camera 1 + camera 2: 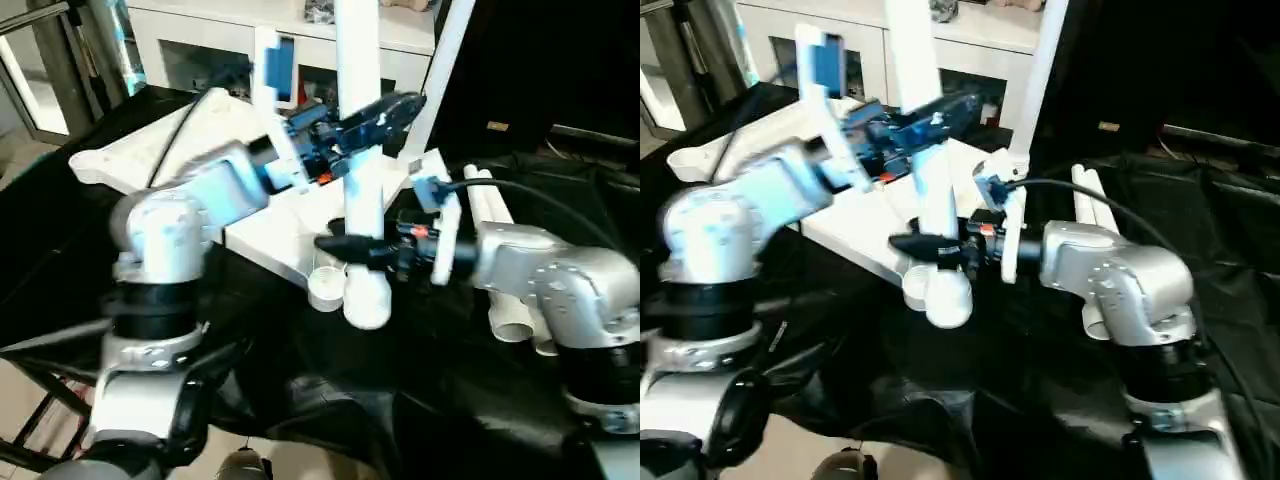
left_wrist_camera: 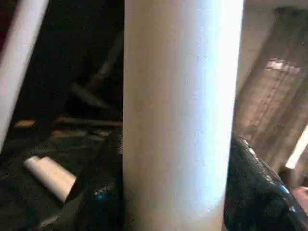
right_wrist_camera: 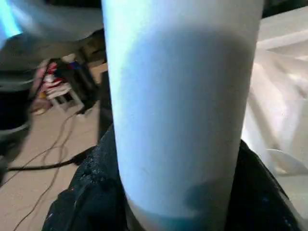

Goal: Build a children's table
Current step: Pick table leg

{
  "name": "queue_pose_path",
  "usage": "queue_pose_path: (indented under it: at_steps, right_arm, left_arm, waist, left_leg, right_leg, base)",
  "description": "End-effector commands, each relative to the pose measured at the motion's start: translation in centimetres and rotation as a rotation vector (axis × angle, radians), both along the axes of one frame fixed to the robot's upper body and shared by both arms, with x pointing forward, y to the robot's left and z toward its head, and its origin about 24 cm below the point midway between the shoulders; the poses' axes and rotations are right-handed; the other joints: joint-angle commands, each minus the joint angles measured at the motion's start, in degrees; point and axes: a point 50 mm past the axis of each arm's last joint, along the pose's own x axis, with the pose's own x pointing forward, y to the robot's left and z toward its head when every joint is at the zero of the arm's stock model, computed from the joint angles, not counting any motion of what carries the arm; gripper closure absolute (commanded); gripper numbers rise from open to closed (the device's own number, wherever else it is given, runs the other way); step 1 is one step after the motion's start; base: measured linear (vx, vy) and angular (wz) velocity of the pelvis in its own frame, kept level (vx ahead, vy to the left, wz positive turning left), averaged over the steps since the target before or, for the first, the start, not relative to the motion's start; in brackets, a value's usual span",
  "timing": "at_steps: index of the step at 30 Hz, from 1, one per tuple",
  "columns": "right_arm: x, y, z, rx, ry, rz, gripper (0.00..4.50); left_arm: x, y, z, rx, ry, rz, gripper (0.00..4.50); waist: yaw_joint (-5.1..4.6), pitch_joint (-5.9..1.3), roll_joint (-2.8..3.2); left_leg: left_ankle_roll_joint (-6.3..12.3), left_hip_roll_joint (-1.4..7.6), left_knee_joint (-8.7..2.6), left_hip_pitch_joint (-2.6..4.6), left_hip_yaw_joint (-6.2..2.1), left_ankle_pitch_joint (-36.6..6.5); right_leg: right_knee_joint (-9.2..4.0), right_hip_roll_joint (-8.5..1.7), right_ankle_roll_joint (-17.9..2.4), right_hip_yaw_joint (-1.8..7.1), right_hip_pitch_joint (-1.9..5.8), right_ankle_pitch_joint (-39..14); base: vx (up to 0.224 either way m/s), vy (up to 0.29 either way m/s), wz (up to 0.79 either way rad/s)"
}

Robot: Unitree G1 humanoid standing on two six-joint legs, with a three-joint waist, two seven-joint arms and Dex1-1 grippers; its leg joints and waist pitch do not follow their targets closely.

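1. Black cloth point(image 1: 330, 400) is draped over the work table, with white cabinets point(image 1: 200, 45) behind it.
2. The white tabletop point(image 1: 270, 225) is laid on the cloth.
3. 1 upright leg point(image 1: 362, 200) is held at the tabletop's near corner.
4. It is gripped high by the left gripper point(image 1: 385, 118), fingers point(image 2: 103, 197) on both sides.
5. It is clasped lower by the right gripper point(image 1: 345, 247).
6. 2 spare legs point(image 1: 500, 270) lie to the right.
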Motion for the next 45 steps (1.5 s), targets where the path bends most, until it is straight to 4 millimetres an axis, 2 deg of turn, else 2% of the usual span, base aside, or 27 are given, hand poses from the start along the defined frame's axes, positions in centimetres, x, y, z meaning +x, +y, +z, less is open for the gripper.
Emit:
queue_pose_path:
  at_steps: [1,2,6,8,9,14,16,18,19,21,22,23,24,25,27,30,31,32,33,34,36,38,39,41,43,44,45]
  right_arm:
    - [0.8,-0.3,0.9,0.013,-0.050,-0.094,2.59]
    - [0.9,-0.2,0.9,0.015,-0.055,-0.106,2.59]
    - [1.4,0.4,0.6,0.000,-0.070,-0.185,2.63]
    - [1.5,0.5,0.6,0.003,-0.062,-0.195,2.63]
    - [1.6,0.6,0.5,0.002,-0.061,-0.204,2.63]
    - [1.8,0.9,0.3,-0.023,-0.064,-0.239,2.63]
    - [1.9,0.9,0.2,-0.021,-0.061,-0.251,2.63]
    - [2.1,1.0,0.1,-0.012,-0.060,-0.272,2.63]
    - [2.1,1.0,0.1,-0.010,-0.059,-0.274,2.28]
    - [2.2,0.8,0.2,0.027,-0.044,-0.296,1.93]
    - [2.2,0.8,0.2,0.030,-0.043,-0.298,1.91]
    - [2.2,0.7,0.2,0.036,-0.041,-0.300,1.84]
    - [2.1,0.6,0.2,0.038,-0.040,-0.304,1.84]
    - [2.1,0.6,0.2,0.038,-0.040,-0.307,1.68]
    - [2.0,0.1,0.2,0.018,-0.057,-0.312,1.54]
    - [1.6,-0.3,0.3,0.004,-0.057,-0.277,1.52]
    - [1.1,-0.7,0.3,-0.009,-0.050,-0.226,1.52]
    - [0.4,-1.3,0.3,-0.031,-0.038,-0.147,1.52]
    - [0.4,-1.4,0.3,-0.032,-0.037,-0.143,1.52]
    - [0.2,-1.8,0.2,-0.049,-0.030,-0.118,1.52]
    - [0.0,-2.0,0.2,-0.059,-0.018,-0.095,1.52]
    - [0.1,-2.3,0.3,-0.064,0.002,-0.080,1.52]
    - [0.1,-2.3,0.3,-0.069,0.004,-0.072,1.52]
    - [-0.2,-2.3,0.3,-0.088,0.003,-0.044,1.52]
    - [-0.3,-2.2,0.3,-0.100,0.002,-0.026,1.52]
    - [-0.3,-2.3,0.3,-0.099,0.006,-0.020,1.79]
    - [-0.3,-2.3,0.4,-0.090,0.008,-0.021,1.79]
  left_arm:
    - [1.5,-0.2,-0.8,0.118,0.080,0.177,1.57]
    - [1.8,-0.1,-1.2,0.144,0.107,0.218,1.57]
    - [2.7,0.1,-2.8,0.232,0.170,0.413,1.54]
    - [2.7,0.0,-2.7,0.198,0.186,0.419,1.54]
    - [2.7,-0.1,-2.7,0.185,0.197,0.431,1.54]
    - [3.0,-0.1,-2.4,0.167,0.198,0.512,1.89]
    - [2.9,-0.3,-2.1,0.151,0.180,0.508,2.21]
    - [2.7,-0.5,-1.8,0.139,0.173,0.483,2.30]
    - [2.7,-0.5,-1.8,0.139,0.172,0.482,2.34]
    - [2.7,-0.6,-1.5,0.130,0.166,0.457,2.55]
    - [2.6,-0.6,-1.5,0.130,0.164,0.454,2.59]
    - [2.6,-0.6,-1.5,0.129,0.161,0.447,2.60]
    - [2.6,-0.6,-1.4,0.130,0.156,0.437,2.60]
    - [2.6,-0.5,-1.4,0.130,0.151,0.429,2.65]
    - [2.4,-0.4,-1.2,0.131,0.132,0.396,2.67]
    - [2.2,-0.3,-1.0,0.124,0.118,0.353,2.67]
    - [1.9,-0.2,-0.8,0.100,0.114,0.297,2.67]
    - [1.4,-0.2,-0.4,0.055,0.101,0.193,2.67]
    - [1.4,-0.2,-0.4,0.053,0.100,0.188,2.68]
    - [0.8,-0.2,-0.1,0.021,0.076,0.099,2.68]
    - [0.3,-0.1,0.3,-0.006,0.040,0.016,2.68]
    - [-0.9,0.1,1.1,-0.066,-0.003,-0.125,2.68]
    - [-1.1,0.1,1.4,-0.086,-0.008,-0.153,2.68]
    - [-1.3,0.3,1.9,-0.109,-0.027,-0.182,2.69]
    - [-1.4,0.3,2.1,-0.116,-0.040,-0.201,2.70]
    - [-1.4,0.4,2.1,-0.119,-0.050,-0.208,2.70]
    - [-1.4,0.4,2.1,-0.120,-0.049,-0.213,2.70]
  waist:
    - [-0.32,-4.94,-0.20]
    - [-0.32,-5.04,-0.24]
    - [-0.49,-5.17,-0.27]
    - [-0.53,-5.29,-0.26]
    - [-0.51,-5.46,-0.27]
    - [-0.54,-5.44,-0.13]
    - [-0.55,-5.40,0.23]
    - [-0.73,-5.31,0.72]
    - [-0.69,-5.33,0.78]
    - [-0.61,-5.25,1.92]
    - [-0.61,-5.25,1.92]
    - [-0.83,-5.12,1.63]
    - [-0.62,-5.19,1.65]
    - [-0.48,-5.20,2.38]
    - [-0.49,-5.25,2.63]
    - [-0.36,-5.28,2.54]
    - [-0.30,-5.29,2.54]
    - [0.17,-5.34,2.16]
    - [0.37,-5.31,2.33]
    - [0.29,-5.36,2.03]
    - [0.37,-5.39,2.24]
    - [0.26,-5.49,2.06]
    - [0.23,-5.43,2.18]
    - [0.22,-5.29,2.29]
    - [0.25,-5.23,2.14]
    - [0.31,-5.17,2.22]
    - [0.29,-5.15,2.11]
  left_leg:
    - [-4.54,1.71,-4.16,1.97,-0.83,-17.44]
    - [-4.60,1.74,-4.17,2.03,-0.86,-17.51]
    - [-4.50,1.69,-4.23,1.52,-0.92,-15.33]
    - [-4.25,1.65,-4.05,1.59,-0.79,-14.25]
    - [-3.76,1.65,-3.91,1.42,-0.73,-12.60]
    - [-3.32,1.62,-3.88,1.46,-0.64,-11.86]
    - [-3.42,1.57,-3.92,1.44,-0.68,-12.37]
    - [-3.82,1.59,-4.04,1.68,-0.77,-14.52]
    - [-3.97,1.57,-4.04,1.80,-0.79,-15.48]
    - [-4.39,1.52,-4.14,2.02,-1.07,-18.03]
    - [-4.39,1.52,-4.14,2.02,-1.07,-18.03]
    - [-4.20,1.40,-4.20,1.96,-1.03,-19.39]
    - [-3.93,1.35,-4.16,2.01,-1.03,-19.17]
    - [-4.04,1.35,-4.16,2.00,-1.17,-19.24]
    - [-4.12,1.42,-4.20,2.01,-1.27,-19.77]
    - [-3.86,1.42,-4.20,1.90,-1.23,-19.38]
    - [-3.59,1.38,-4.14,1.91,-1.19,-19.09]
    - [-2.96,1.37,-3.92,1.98,-0.96,-17.92]
    - [-2.71,1.38,-3.91,1.83,-0.94,-17.10]
    - [-2.54,1.38,-3.88,1.53,-0.89,-16.22]
    - [-2.25,1.48,-3.83,1.47,-0.86,-14.98]
    - [-2.08,1.49,-3.72,1.56,-0.79,-14.80]
    - [-2.07,1.49,-3.74,1.51,-0.80,-14.91]
    - [-2.22,1.53,-3.71,1.82,-0.72,-16.23]
    - [-2.36,1.52,-3.78,1.82,-0.74,-16.73]
    - [-2.60,1.56,-3.82,1.98,-0.77,-17.56]
    - [-2.57,1.54,-3.86,1.98,-0.77,-17.61]
  right_leg:
    - [-5.10,-3.67,-3.34,2.01,1.61,-23.43]
    - [-5.02,-3.73,-3.11,2.00,1.74,-23.39]
    - [-4.90,-3.66,-2.59,1.98,2.09,-20.81]
    - [-4.69,-3.65,-3.32,2.02,2.14,-18.51]
    - [-4.22,-3.59,-4.79,2.05,2.34,-15.27]
    - [-3.99,-3.47,-6.29,2.07,2.48,-11.86]
    - [-4.09,-3.51,-6.42,2.07,2.47,-12.55]
    - [-4.45,-3.43,-6.18,2.04,2.32,-13.83]
    - [-4.49,-3.51,-6.44,2.01,2.30,-14.36]
    - [-4.64,-3.44,-6.23,1.93,2.18,-16.01]
    - [-4.64,-3.44,-6.23,1.93,2.18,-16.01]
    - [-4.98,-3.34,-5.78,1.85,2.19,-17.32]
    - [-5.05,-3.35,-5.45,1.85,2.20,-17.92]
    - [-4.88,-3.44,-5.48,1.85,2.17,-18.19]
    - [-5.10,-3.38,-5.37,1.73,2.15,-18.66]
    - [-4.91,-3.34,-5.56,1.75,2.28,-18.07]
    - [-4.90,-3.37,-5.68,1.74,2.39,-18.17]
    - [-4.90,-3.41,-5.87,1.86,2.58,-17.91]
    - [-4.79,-3.49,-6.18,1.96,2.50,-17.43]
    - [-4.68,-3.47,-6.60,1.89,2.51,-16.91]
    - [-4.45,-3.52,-7.63,1.94,2.40,-15.98]
    - [-4.22,-3.64,-8.80,1.87,2.51,-15.88]
    - [-4.16,-3.57,-9.06,1.88,2.45,-15.92]
    - [-4.50,-3.55,-8.85,1.92,2.23,-17.77]
    - [-4.57,-3.52,-8.11,1.90,2.30,-19.08]
    - [-4.84,-3.60,-7.32,1.93,2.06,-20.95]
    - [-4.97,-3.60,-7.04,1.92,2.05,-21.51]
  base:
    - [0.000,0.000,0.00]
    - [0.000,0.000,0.00]
    - [0.000,0.000,0.00]
    - [0.000,0.000,0.00]
    - [0.000,0.000,0.00]
    - [0.000,0.000,0.00]
    - [0.000,0.000,0.00]
    - [0.000,0.000,0.00]
    - [0.000,0.000,0.00]
    - [0.000,0.000,0.00]
    - [0.000,0.000,0.00]
    - [0.000,0.000,0.00]
    - [0.000,0.000,0.00]
    - [0.000,0.000,0.00]
    - [0.000,0.000,0.00]
    - [0.000,0.000,0.00]
    - [0.000,0.000,0.00]
    - [0.000,0.000,0.00]
    - [0.000,0.000,0.00]
    - [0.000,0.000,0.00]
    - [0.000,0.000,0.00]
    - [0.000,0.000,0.00]
    - [0.000,0.000,0.00]
    - [0.000,0.000,0.00]
    - [0.000,0.000,0.00]
    - [0.000,0.000,0.00]
    - [0.000,0.000,0.00]
